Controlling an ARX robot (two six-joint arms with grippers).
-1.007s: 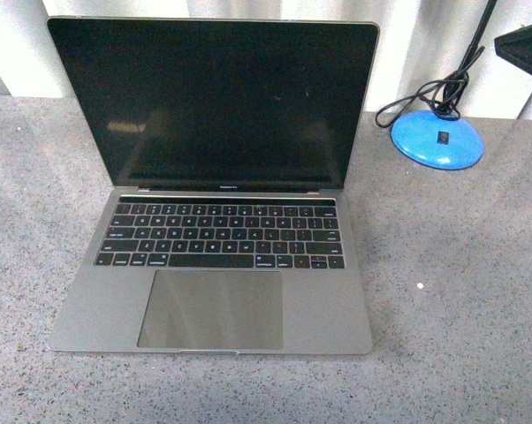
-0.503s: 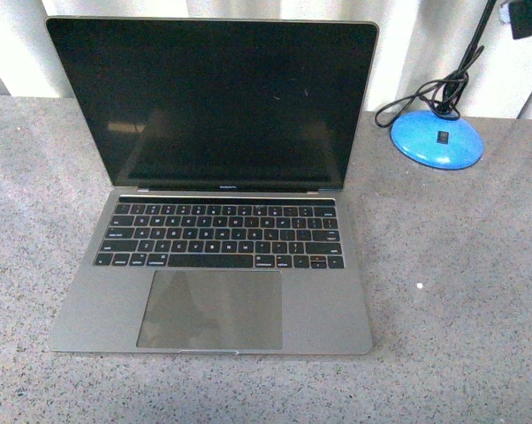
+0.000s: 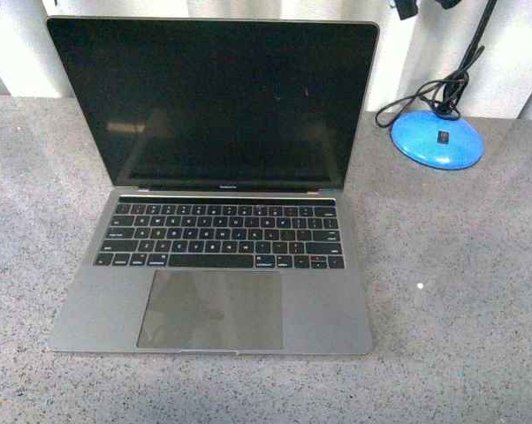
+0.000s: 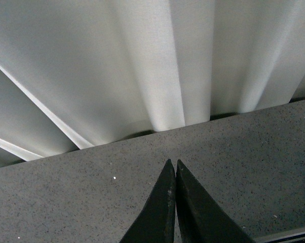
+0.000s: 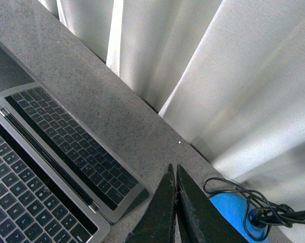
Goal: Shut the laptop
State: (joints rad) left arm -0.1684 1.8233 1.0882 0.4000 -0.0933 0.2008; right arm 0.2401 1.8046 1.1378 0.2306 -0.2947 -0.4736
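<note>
Item under inspection: the laptop [image 3: 211, 190] is lying open on the grey speckled table [image 3: 460, 291]. Its lid is standing near upright, its black screen [image 3: 213, 102] is facing the front camera, and its keyboard [image 3: 220, 234] and trackpad [image 3: 211, 309] are exposed. A white curtain [image 4: 142, 61] is hanging behind the laptop. A blue base [image 3: 437, 140] with a coiled black cable [image 3: 425, 95] is sitting to the right of the laptop, apart from it.

Right gripper [image 5: 174, 169]: its two dark fingers are pressing tip to tip with nothing between them. It is hovering off the laptop's rear right corner, between the lid and the blue base, and touching neither. In the front view only a dark scrap is showing at the top edge, just right of the lid's upper right corner.

Left gripper [image 4: 173, 164]: its fingers are likewise meeting at the tips and carrying nothing. It is hanging over bare table close to the curtain. The front view is showing a dark scrap beyond the lid's upper left corner. A thin strip at the edge of the left wrist view may be the laptop, but I cannot tell. No contact with the laptop is showing.
</note>
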